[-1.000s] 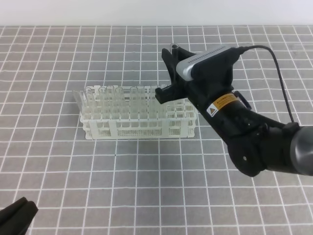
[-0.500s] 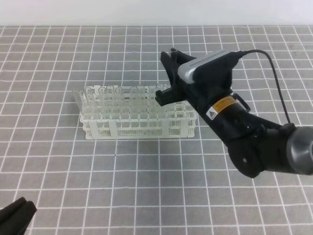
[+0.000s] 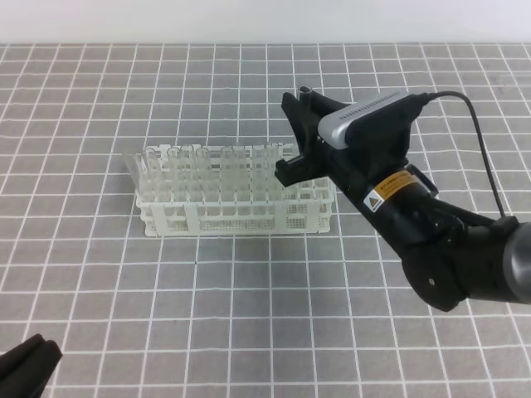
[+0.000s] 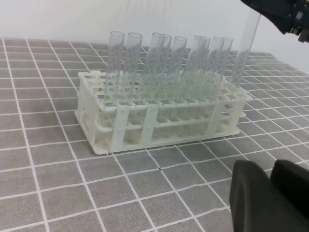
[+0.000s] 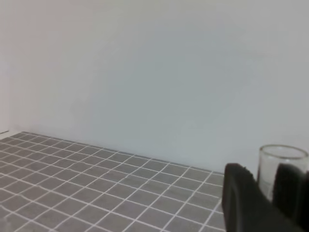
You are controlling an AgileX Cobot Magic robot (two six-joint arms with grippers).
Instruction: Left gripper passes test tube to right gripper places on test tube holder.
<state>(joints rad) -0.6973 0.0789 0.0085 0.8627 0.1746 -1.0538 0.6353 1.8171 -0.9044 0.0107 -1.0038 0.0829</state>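
Note:
The white test tube holder (image 3: 224, 217) stands left of centre with several clear tubes upright in its front rows. My right gripper (image 3: 297, 137) hovers over the holder's right end, shut on the test tube (image 3: 304, 89), which stands nearly upright. In the left wrist view the test tube (image 4: 245, 48) slants down from the right gripper (image 4: 285, 14) to the top grid at the right end of the holder (image 4: 159, 130). The right wrist view shows the tube's open mouth (image 5: 282, 166) between the dark fingers (image 5: 241, 198). My left gripper (image 3: 25, 369) rests low at the front left, fingers together, holding nothing.
The holder stands on a grey mat with a white grid (image 3: 249, 315). A white wall (image 5: 145, 72) rises behind. The right arm's black cable (image 3: 477, 133) loops above its body. Several tubes (image 4: 159, 63) crowd the holder's near rows.
The right gripper with the test tube has shifted slightly right and downward over the holder's right end. The left gripper has stayed in place.

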